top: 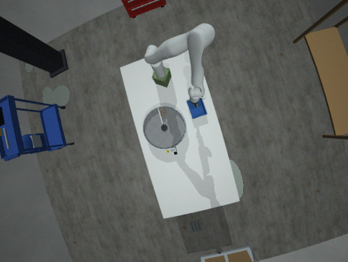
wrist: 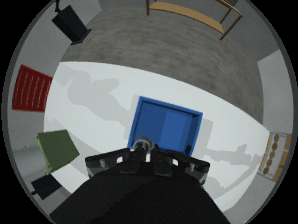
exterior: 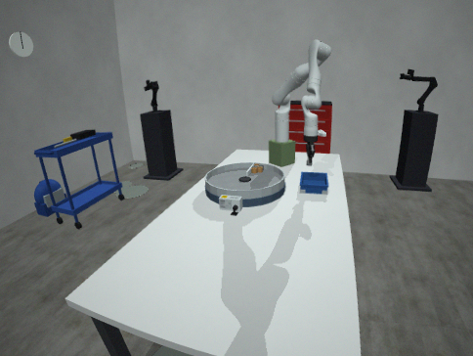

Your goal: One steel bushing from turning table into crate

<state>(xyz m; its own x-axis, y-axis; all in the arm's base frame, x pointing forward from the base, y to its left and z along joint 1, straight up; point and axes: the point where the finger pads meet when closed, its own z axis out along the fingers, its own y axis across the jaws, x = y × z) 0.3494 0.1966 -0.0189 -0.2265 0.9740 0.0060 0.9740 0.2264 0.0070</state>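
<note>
Grey floor and walls surrounded the long white table (top: 201,180), which carried everything relevant. Leftmost on it sat the turning table (top: 165,127), with a few small brownish bushings (top: 162,111) grouped near its rim on the side toward my base; their count could not be resolved. Right of it, apart from the disc, sat the blue crate (top: 198,111). My gripper (wrist: 148,145) hung over the crate's base-side edge, well above it in the exterior view, fingers pointing straight down and clenched on something small: a pale glint between the tips in the wrist view, judged to be the steel bushing (wrist: 143,144). The crate's open interior lay just ahead of and below the fingertips, so I judged a short advance and descent remained. Bushing axis was unreadable. The crate floor nearest me was hidden behind my own fingers.
</note>
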